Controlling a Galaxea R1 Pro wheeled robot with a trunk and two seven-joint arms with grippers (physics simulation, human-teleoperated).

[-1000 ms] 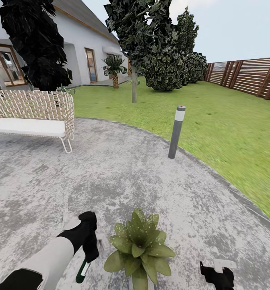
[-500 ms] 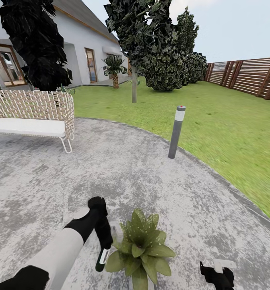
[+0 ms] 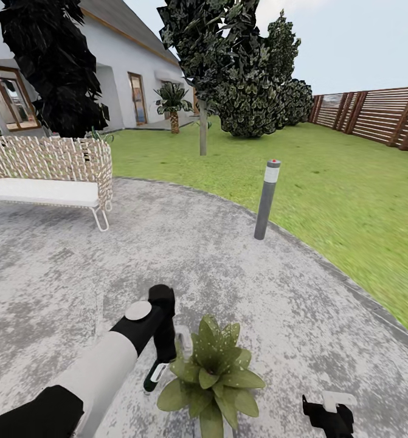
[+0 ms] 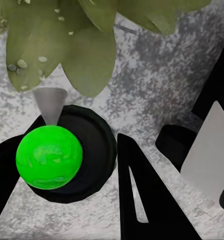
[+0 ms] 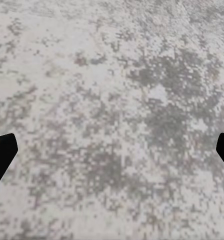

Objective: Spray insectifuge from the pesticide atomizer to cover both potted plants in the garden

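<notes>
Green bottle (image 3: 155, 376) is already picked up, pinched in the left gripper (image 3: 165, 362) just beside one potted plant (image 3: 211, 374) on the patio (image 3: 240, 286); spraying remains. Right gripper (image 3: 329, 415) hangs spread, idle.

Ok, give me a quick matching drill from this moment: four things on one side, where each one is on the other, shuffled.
Things:
1. pesticide atomizer
2. potted plant
3. lamp post
4. wicker chair

Places:
A. at the patio's edge by the lawn
B. in the left gripper, held upright
C. far left on the patio
D. on the patio between the two arms

Pairs: 1-B, 2-D, 3-A, 4-C
</notes>
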